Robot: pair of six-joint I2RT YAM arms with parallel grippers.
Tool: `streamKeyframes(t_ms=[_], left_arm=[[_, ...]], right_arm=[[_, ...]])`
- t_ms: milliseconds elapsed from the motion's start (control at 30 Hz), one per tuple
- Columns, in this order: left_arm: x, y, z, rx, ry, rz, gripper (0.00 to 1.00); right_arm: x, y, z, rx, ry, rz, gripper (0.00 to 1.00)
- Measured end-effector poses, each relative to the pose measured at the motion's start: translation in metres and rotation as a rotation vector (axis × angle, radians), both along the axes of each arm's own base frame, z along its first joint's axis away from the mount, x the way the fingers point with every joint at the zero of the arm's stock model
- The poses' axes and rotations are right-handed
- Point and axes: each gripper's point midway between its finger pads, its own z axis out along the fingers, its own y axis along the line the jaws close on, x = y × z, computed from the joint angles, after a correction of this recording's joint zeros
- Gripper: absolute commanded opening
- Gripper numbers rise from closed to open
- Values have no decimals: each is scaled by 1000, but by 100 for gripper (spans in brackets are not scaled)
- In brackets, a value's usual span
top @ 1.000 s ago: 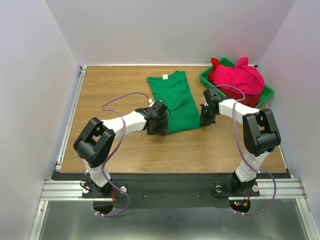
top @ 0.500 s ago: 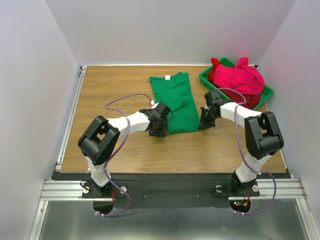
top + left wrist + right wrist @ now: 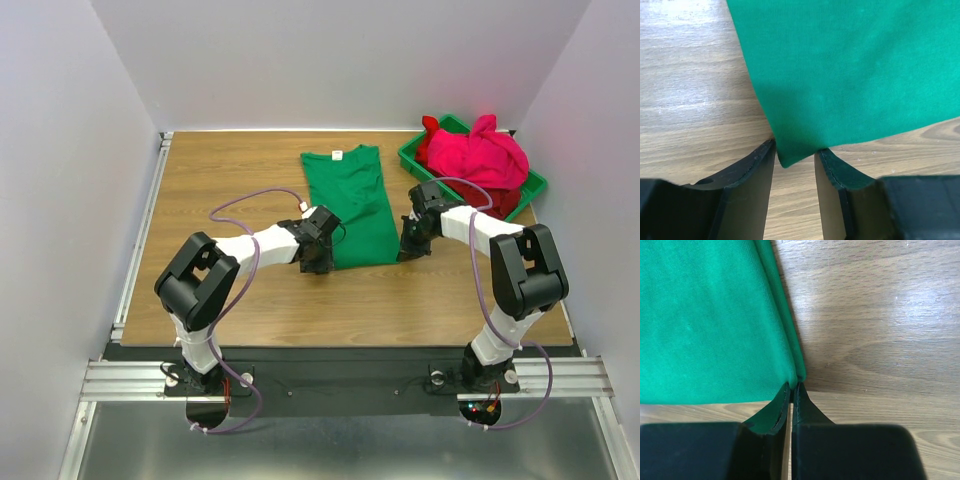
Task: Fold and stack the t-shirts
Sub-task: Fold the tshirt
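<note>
The green t-shirt (image 3: 355, 200) lies flat on the wooden table as a long narrow strip, neck label at the far end. My left gripper (image 3: 318, 262) is at its near left corner. In the left wrist view the jaws (image 3: 795, 147) stand apart with that corner of the green t-shirt (image 3: 850, 75) between them. My right gripper (image 3: 408, 250) is at the near right corner. In the right wrist view it (image 3: 792, 386) is shut on the folded edge of the green t-shirt (image 3: 705, 325). A pink t-shirt (image 3: 480, 155) is heaped over a darker red one (image 3: 503, 203).
The pink and red shirts sit in a green plastic bin (image 3: 411, 158) at the table's far right corner. White walls close in the table on three sides. Purple cables loop over both arms.
The left gripper's jaws have narrowed around the shirt's near left corner. The green shirt shifted slightly to the right early on. The right gripper has kept its grip.
</note>
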Motion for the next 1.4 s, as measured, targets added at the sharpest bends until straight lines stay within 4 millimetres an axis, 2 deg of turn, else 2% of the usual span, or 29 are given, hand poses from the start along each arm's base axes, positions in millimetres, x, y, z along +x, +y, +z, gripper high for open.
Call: streamKeyframes(t_ms=[300, 467, 567, 700, 733, 800, 933, 1000, 1167, 1400], left_arm=[[-1, 1, 0, -4, -5, 0, 47], [-2, 1, 0, -4, -4, -1, 38], [-2, 2, 0, -4, -4, -2, 27], [-2, 1, 0, -4, -4, -5, 23], [-2, 1, 0, -4, -4, -5, 15], [-2, 1, 0, -3, -5, -6, 9], [-2, 2, 0, -2, -4, -8, 2], [-2, 2, 0, -3, -5, -9, 2], [-10, 5, 10, -26, -12, -30, 0], [-18, -5, 52, -128, -62, -124, 0]], right_arm=[[0, 0, 0, 0, 0, 0, 0], [0, 0, 0, 0, 1, 0, 0], [0, 0, 0, -1, 1, 0, 0], [0, 0, 0, 0, 1, 0, 0], [0, 0, 0, -1, 2, 0, 0], [-1, 0, 0, -1, 2, 0, 0], [-2, -1, 1, -2, 6, 0, 0], [-4, -1, 2, -4, 11, 1, 0], [-13, -3, 23, 0, -4, 11, 0], [-29, -4, 59, 32, -51, 30, 0]])
